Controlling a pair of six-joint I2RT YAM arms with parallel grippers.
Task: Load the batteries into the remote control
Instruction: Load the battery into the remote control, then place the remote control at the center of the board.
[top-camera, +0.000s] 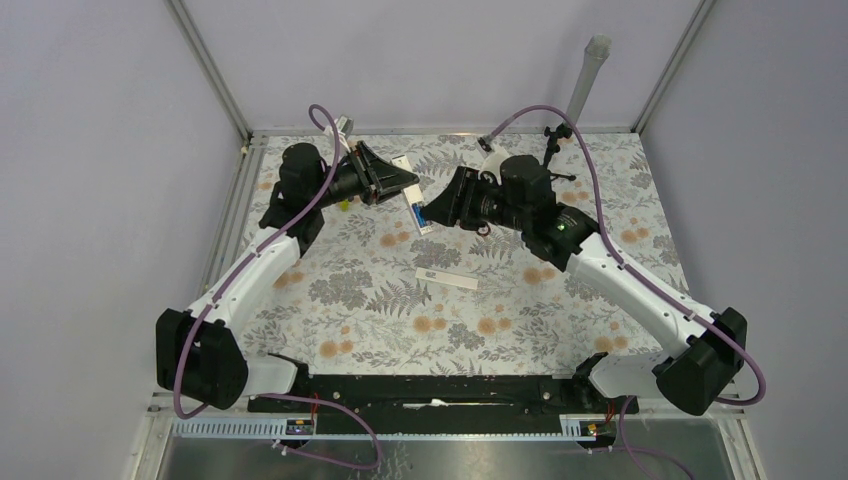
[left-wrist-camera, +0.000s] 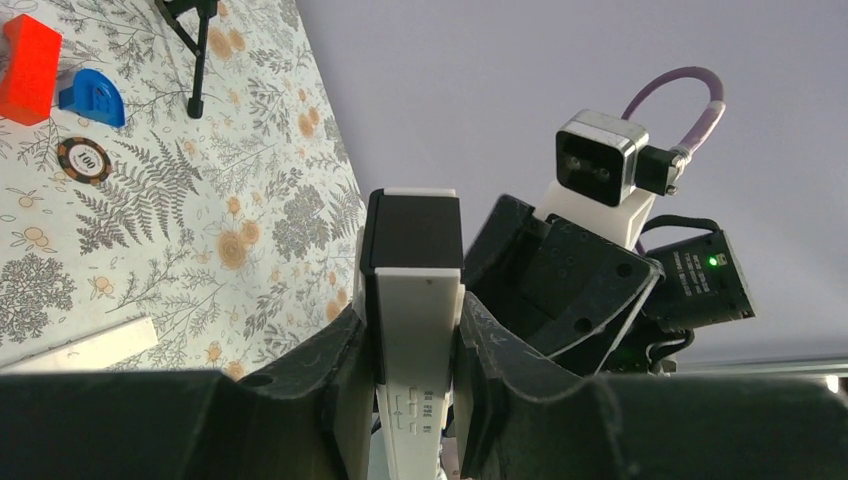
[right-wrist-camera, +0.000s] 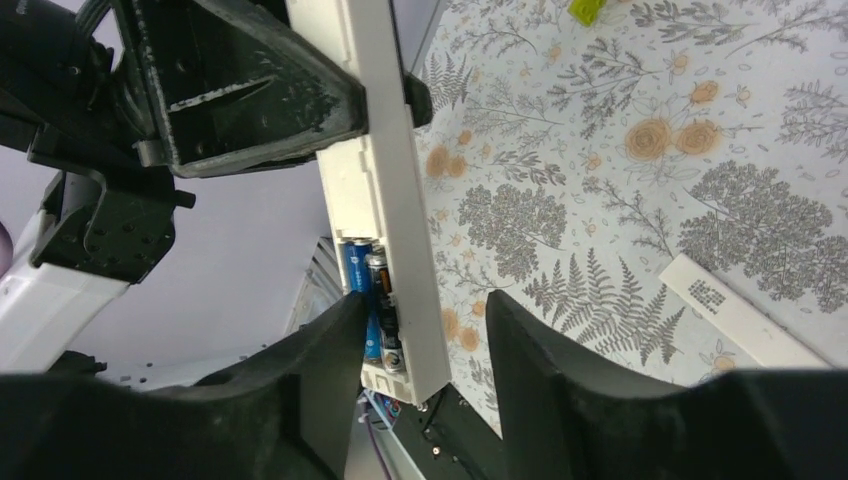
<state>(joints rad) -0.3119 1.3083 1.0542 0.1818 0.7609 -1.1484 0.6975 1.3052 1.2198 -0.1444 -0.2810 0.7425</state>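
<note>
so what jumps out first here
The left gripper holds the remote control up over the far middle of the floral table. A blue and a black battery sit in its open recess, between the spread fingers of the right gripper. A white strip lies flat mid-table.

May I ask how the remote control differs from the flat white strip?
The remote control is clamped aloft in the left gripper; the strip lies flat on the table. The remote is thicker, dark-ended, with batteries in its recess; the strip is thin, with a small dark mark. Both are slim and white.
</note>
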